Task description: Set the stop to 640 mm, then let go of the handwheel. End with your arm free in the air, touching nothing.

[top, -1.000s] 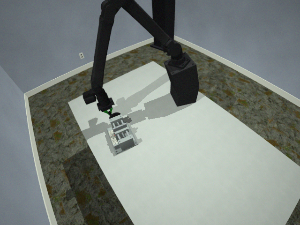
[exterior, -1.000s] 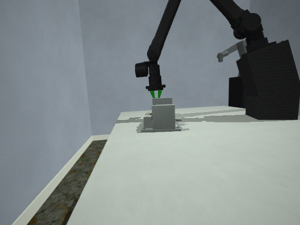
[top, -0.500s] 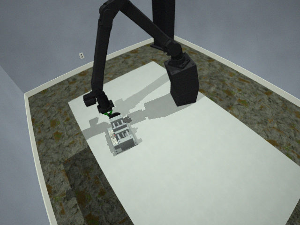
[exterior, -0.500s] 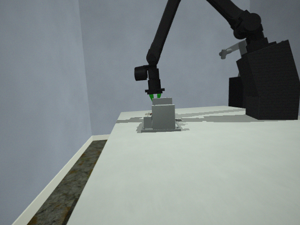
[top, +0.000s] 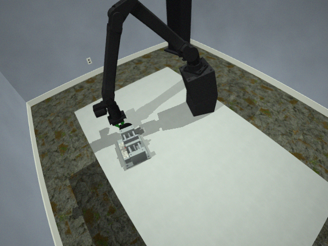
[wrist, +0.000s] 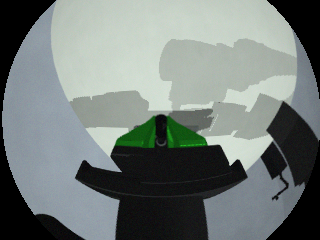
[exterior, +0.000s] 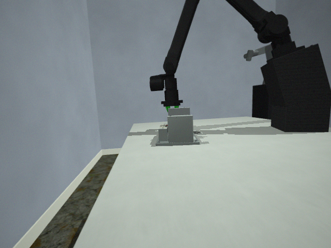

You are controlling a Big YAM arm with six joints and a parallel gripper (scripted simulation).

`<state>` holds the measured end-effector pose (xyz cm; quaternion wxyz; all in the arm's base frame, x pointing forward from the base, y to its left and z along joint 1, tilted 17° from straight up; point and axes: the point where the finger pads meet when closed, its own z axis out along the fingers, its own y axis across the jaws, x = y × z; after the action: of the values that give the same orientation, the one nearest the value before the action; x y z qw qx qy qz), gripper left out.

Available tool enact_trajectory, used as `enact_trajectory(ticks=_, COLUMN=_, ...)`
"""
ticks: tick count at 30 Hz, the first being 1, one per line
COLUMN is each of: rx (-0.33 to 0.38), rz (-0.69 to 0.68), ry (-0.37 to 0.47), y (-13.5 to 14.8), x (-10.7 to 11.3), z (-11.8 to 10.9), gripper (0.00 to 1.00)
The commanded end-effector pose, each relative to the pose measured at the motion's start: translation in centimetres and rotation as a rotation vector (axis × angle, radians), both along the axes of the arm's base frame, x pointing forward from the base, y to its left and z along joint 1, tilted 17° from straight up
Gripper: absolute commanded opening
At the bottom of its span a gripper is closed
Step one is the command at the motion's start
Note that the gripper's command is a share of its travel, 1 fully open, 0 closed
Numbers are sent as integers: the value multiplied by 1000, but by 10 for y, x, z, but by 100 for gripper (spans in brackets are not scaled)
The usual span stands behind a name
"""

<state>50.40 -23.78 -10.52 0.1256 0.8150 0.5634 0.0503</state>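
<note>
While the arm reaches down over the far-left part of the white tabletop [top: 211, 171], the tool [top: 121, 123] stands nearly closed with its green fingers [exterior: 167, 108] pinched on something at the rear end of the grey stop fixture [top: 134, 148]; judging by the dark rounded shape just under the fingertips in the top view, that is the handwheel [top: 125, 125], though it is small and partly hidden. In the wrist view the green fingers meet around a thin dark stub, which suggests the grip is on a narrow knob or rim rather than a broad body. The fixture sits flat on its base plate [exterior: 177, 143], well apart from the black pedestal [top: 201, 89], and looks stiff and heavy enough to stay put while the wheel turns. A scale strip [top: 122, 151] runs along its left side; the reading is too small to tell. The wheel probably turns stiffly and smoothly, so a firm pinch near its rim or crank knob seems best.
</note>
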Motion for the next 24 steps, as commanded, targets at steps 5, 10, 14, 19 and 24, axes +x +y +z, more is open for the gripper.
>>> enact_trajectory(ticks=5, rx=-9, rz=-9, ry=-19, y=-8, x=-3, z=-16, gripper=6)
enact_trajectory(ticks=10, rx=-9, rz=-9, ry=-18, y=-7, x=-6, z=-21, gripper=6)
enact_trajectory(ticks=14, rx=-11, rz=-10, ry=-24, y=-8, x=-4, z=-22, gripper=6)
enact_trajectory(ticks=19, rx=-10, rz=-10, ry=-21, y=-7, x=-7, z=-23, gripper=6)
enact_trajectory(ticks=24, rx=-9, rz=-9, ry=-18, y=-5, x=-12, z=-27, gripper=6)
